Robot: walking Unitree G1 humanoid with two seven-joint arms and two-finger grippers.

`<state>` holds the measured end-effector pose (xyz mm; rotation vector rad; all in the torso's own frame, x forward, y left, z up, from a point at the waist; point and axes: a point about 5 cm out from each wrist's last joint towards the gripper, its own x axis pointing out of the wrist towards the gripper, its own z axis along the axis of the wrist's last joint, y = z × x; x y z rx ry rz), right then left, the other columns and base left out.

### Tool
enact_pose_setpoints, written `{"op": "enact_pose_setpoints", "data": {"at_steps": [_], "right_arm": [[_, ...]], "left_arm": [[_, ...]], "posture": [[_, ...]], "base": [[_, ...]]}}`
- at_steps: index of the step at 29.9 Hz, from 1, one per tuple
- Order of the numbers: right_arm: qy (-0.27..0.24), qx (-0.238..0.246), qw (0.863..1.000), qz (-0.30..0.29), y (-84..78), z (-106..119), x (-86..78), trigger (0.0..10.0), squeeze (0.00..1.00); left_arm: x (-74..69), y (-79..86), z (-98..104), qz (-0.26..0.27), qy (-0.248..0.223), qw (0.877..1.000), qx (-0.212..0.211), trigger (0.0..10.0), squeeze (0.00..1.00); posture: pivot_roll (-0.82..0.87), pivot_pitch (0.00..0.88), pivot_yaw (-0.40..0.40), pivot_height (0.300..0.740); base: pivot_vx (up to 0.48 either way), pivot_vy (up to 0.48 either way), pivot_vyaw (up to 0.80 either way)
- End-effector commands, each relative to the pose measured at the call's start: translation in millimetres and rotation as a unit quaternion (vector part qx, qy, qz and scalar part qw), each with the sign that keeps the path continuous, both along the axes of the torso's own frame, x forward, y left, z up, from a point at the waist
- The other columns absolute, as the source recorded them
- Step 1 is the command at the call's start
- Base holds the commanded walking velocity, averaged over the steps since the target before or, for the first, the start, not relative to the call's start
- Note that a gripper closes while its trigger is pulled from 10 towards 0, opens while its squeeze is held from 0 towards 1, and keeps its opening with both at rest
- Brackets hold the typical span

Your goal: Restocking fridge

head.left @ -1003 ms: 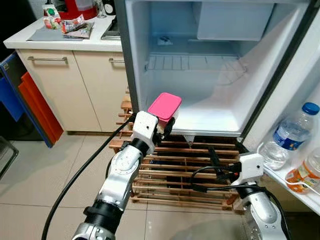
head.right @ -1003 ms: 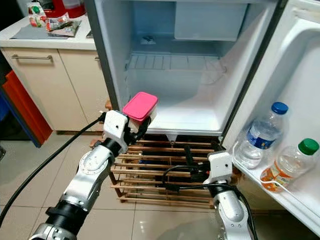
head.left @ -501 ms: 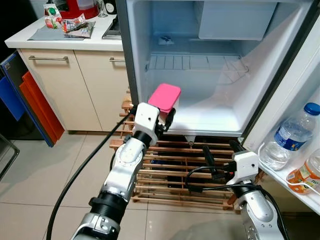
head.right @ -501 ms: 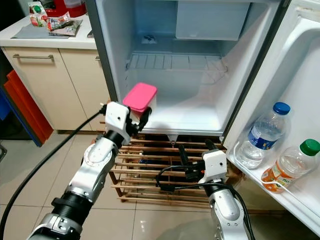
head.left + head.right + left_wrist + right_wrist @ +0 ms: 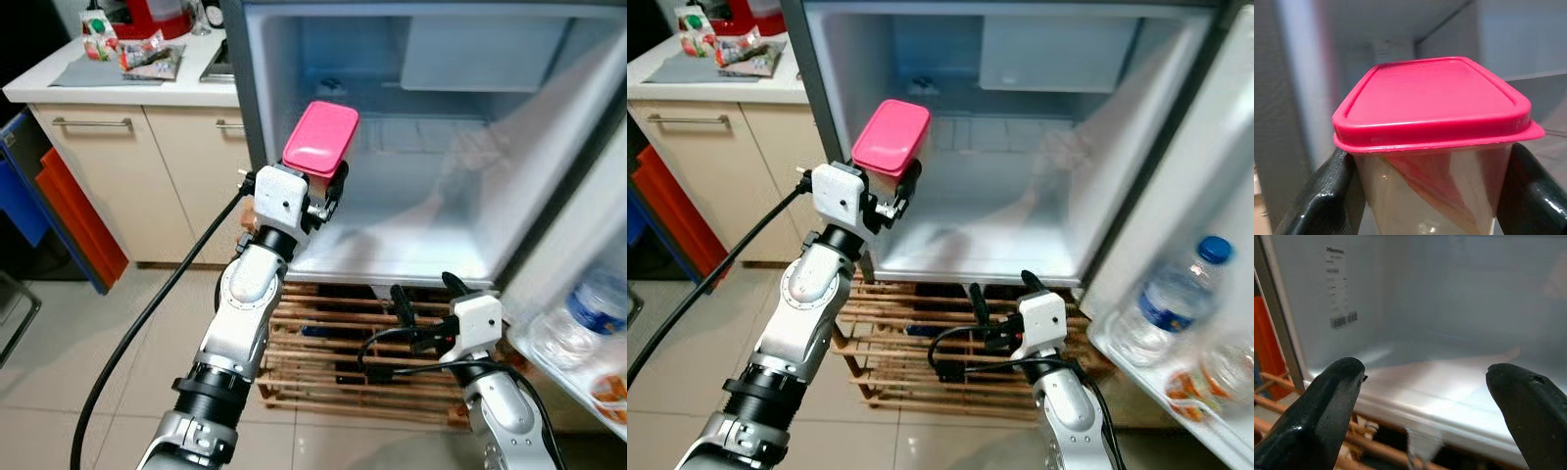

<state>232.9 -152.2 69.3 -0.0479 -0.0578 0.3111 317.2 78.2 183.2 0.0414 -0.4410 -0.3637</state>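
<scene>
The left gripper is clamped on a pink-lidded container, held up at the left front of the open fridge; the right gripper hangs low before the wooden pallet under the fridge, its fingers spread wide around nothing.

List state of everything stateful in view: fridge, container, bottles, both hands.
Fridge: door open, interior bare.
Pink-lidded container: lid on, held tilted at the fridge opening.
Left hand: shut on the container.
Right hand: open, holding nothing, low in front of the fridge.
Water bottle: capped, upright in the door shelf.
Second bottle: blurred, cap not clear.
</scene>
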Motion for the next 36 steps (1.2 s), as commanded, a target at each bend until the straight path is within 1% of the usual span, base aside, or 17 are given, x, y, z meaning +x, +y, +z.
{"op": "enact_pose_setpoints", "data": {"at_steps": [1, 2, 4, 5, 6, 11, 12, 14, 16, 18, 20, 23, 26, 27, 28, 31, 36], "right_arm": [[0.006, -0.006, 1.0, -0.007, -7.0, -1, -2.6, 10.0, 0.0], [0.006, -0.006, 1.0, -0.007, -7.0, -1, -2.6, 10.0, 0.0], [0.008, -0.007, 1.0, -0.006, -7.2, -1, -3.1, 10.0, 0.0], [0.008, -0.007, 1.0, -0.005, -7.0, -1, -3.4, 10.0, 0.0], [0.009, -0.007, 1.0, -0.005, -6.7, -2, -3.7, 10.0, 0.0], [0.011, -0.007, 1.0, -0.003, -6.3, -2, -4.2, 10.0, 0.0], [0.011, -0.007, 1.0, -0.003, -6.6, -1, -4.5, 10.0, 0.0], [0.012, -0.008, 1.0, -0.004, -7.3, -1, -5.2, 10.0, 0.0], [0.013, -0.009, 1.0, -0.004, -7.8, -1, -5.8, 10.0, 0.0], [0.015, -0.01, 1.0, -0.003, -7.9, -1, -6.4, 10.0, 0.0], [0.015, -0.012, 1.0, 0.001, -8.0, 0, -6.7, 10.0, 0.0], [0.013, -0.015, 1.0, 0.009, -8.2, 4, -9.2, 10.0, 0.0], [0.011, -0.016, 1.0, 0.018, -8.1, 6, -12.5, 10.0, 0.0], [0.011, -0.015, 1.0, 0.025, -9.2, 9, -15.6, 10.0, 0.0], [0.011, -0.015, 1.0, 0.025, -9.2, 9, -15.6, 10.0, 0.0], [0.01, -0.013, 0.999, 0.041, -11.8, 16, -18.5, 10.0, 0.0], [-0.011, 0.002, 0.997, 0.082, -5.2, 42, -5.4, 10.0, 0.0]], "left_arm": [[-1.6, -9.4, 1, -0.013, 0.004, 1.0, 0.003, 10.0, 0.0], [-1.6, -9.4, 1, -0.013, 0.004, 1.0, 0.003, 10.0, 0.0], [0.2, -14.8, 4, -0.018, 0.0, 0.999, 0.027, 10.0, 0.0], [1.8, -19.0, 3, -0.021, 0.001, 0.998, 0.051, 10.0, 0.0], [3.0, -22.0, 2, -0.023, 0.006, 0.998, 0.064, 10.0, 0.0], [9.9, -29.6, 3, -0.029, 0.033, 0.997, 0.056, 10.0, 0.0], [14.5, -30.4, 3, -0.024, 0.052, 0.998, 0.035, 10.0, 0.0], [18.4, -34.4, 7, -0.024, 0.061, 0.998, 0.019, 10.0, 0.0], [21.0, -40.0, 9, -0.027, 0.064, 0.997, 0.015, 10.0, 0.0], [27.8, -48.6, 11, -0.026, 0.082, 0.996, 0.01, 10.0, 0.0], [34.7, -53.6, 10, -0.016, 0.097, 0.995, 0.006, 10.0, 0.0], [45.5, -53.6, 8, 0.017, 0.118, 0.993, -0.003, 10.0, 0.0], [51.8, -52.1, 10, 0.042, 0.121, 0.992, -0.011, 10.0, 0.0], [57.6, -51.2, 14, 0.06, 0.125, 0.99, -0.017, 10.0, 0.0], [57.6, -51.2, 14, 0.06, 0.125, 0.99, -0.017, 10.0, 0.0], [65.4, -53.9, 21, 0.078, 0.128, 0.988, -0.021, 10.0, 0.0], [73.9, -57.1, 34, 0.082, 0.126, 0.988, -0.03, 10.0, 0.0]], "posture": [[-0.13, 0.0, 0.043, 0.74], [-0.13, 0.0, 0.043, 0.74], [-0.13, 0.0, 0.04, 0.74], [-0.13, 0.0, 0.039, 0.74], [-0.13, 0.0, 0.039, 0.74], [-0.14, 0.0, 0.041, 0.74], [-0.14, 0.0, 0.041, 0.74], [-0.15, 0.0, 0.041, 0.74], [-0.15, 0.0, 0.041, 0.74], [-0.16, 0.0, 0.037, 0.74], [-0.17, 0.0, 0.035, 0.74], [-0.2, 0.0, 0.036, 0.74], [-0.22, 0.0, 0.038, 0.74], [-0.23, 0.0, 0.038, 0.74], [-0.23, 0.0, 0.038, 0.74], [-0.27, 0.0, 0.04, 0.74], [-0.29, 0.0, 0.047, 0.74]], "base": [[0.454, 0.0, 0.0], [0.454, 0.0, 0.0], [0.459, 0.0, 0.0], [0.0, 0.0, 0.0], [0.0, 0.0, 0.0], [0.0, 0.0, 0.0], [0.0, 0.0, 0.0], [0.0, 0.0, 0.0], [0.0, 0.0, 0.0], [0.0, 0.0, 0.0], [0.0, 0.0, 0.0], [0.0, 0.0, 0.0], [0.0, 0.0, 0.0], [0.0, 0.0, 0.0], [0.0, 0.0, 0.0], [0.0, 0.0, 0.0], [0.0, 0.0, 0.0]]}}
